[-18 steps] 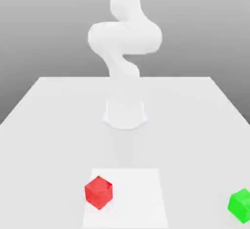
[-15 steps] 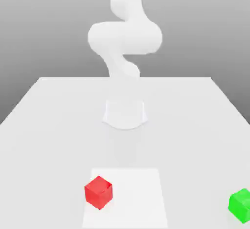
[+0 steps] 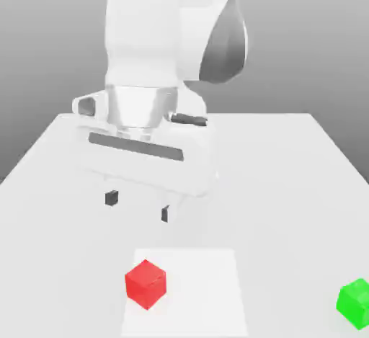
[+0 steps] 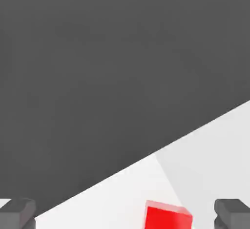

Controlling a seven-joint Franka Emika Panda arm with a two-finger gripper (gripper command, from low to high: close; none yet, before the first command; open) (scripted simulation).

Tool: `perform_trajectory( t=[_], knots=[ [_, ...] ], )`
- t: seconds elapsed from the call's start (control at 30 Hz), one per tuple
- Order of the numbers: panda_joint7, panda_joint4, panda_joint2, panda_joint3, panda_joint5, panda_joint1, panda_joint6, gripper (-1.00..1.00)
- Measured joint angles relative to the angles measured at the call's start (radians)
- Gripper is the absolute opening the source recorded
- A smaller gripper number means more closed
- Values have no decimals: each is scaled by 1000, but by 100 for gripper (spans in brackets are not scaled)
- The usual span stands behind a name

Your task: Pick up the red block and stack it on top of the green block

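Currently the jaws [image 3: 138,206] stand wide open with nothing between them, hanging above the pale tabletop [image 3: 288,214] in the exterior view. Their two dark tips are well apart, one toward the exterior view's left and slightly higher in the picture than the other. Below them in that view, the red block [image 3: 145,284] lies on the white square [image 3: 202,293], by its edge on the exterior view's left, turned so that a corner faces the camera. The green block [image 3: 355,303] sits on the tabletop well apart from the red one, outside the square, cut off by the frame edge at the exterior view's right. Behind the jaws, the white arm [image 3: 143,34] reaches down over the tabletop. In the hand view, part of the red block appears between the two fingertips [image 4: 233,213], touching neither.
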Motion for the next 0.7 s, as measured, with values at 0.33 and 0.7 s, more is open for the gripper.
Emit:
perform_trajectory(
  t=[0.33, 0.7],
  knots=[
    [71, -27, 347, -21, 15, 1, 247, -100],
    [64, -45, 223, -13, 26, -4, 143, -100]
  ],
)
